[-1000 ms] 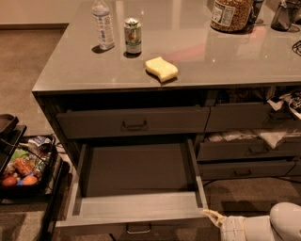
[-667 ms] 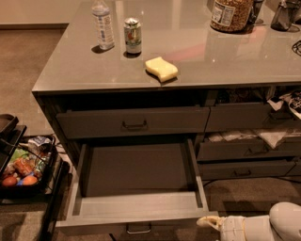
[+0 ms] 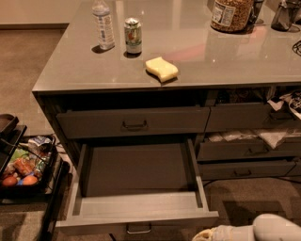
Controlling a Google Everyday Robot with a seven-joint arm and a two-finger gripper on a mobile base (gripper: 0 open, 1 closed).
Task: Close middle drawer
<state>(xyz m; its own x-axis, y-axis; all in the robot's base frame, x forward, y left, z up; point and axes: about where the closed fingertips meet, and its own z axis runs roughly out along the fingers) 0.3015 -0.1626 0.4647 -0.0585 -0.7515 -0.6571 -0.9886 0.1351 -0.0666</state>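
**Middle drawer standing pulled out, gripper waiting low at its front right corner**

The middle drawer is hanging far out from the desk's front edge, under the left half of the grey countertop. Its pale box is lying open to view, and its dark front is sitting almost at the bottom of the view. The small metal pull is showing at the centre of that front, just above the picture's lower edge.

The gripper is hovering low, just beside the front right corner of the middle drawer and below the level of its front rim. It is pointing left toward that corner, with the pale arm trailing off to the right. It is drawn narrow, but whether it is touching the drawer cannot be told.

Above the open box, the top drawer is sitting nearly flush under the front edge of the desk. To the right, the narrower drawers are standing slightly ajar, with pale papers or wrappers poking out of them.

On the countertop, a clear water bottle and a drink can are standing side by side near the back left corner. A yellow sponge is lying closer to the front edge, right of the can. A big jar is standing toward the back right.

Off the desk's left edge, a dark tray is sitting low by the floor, holding packets and round orange items.
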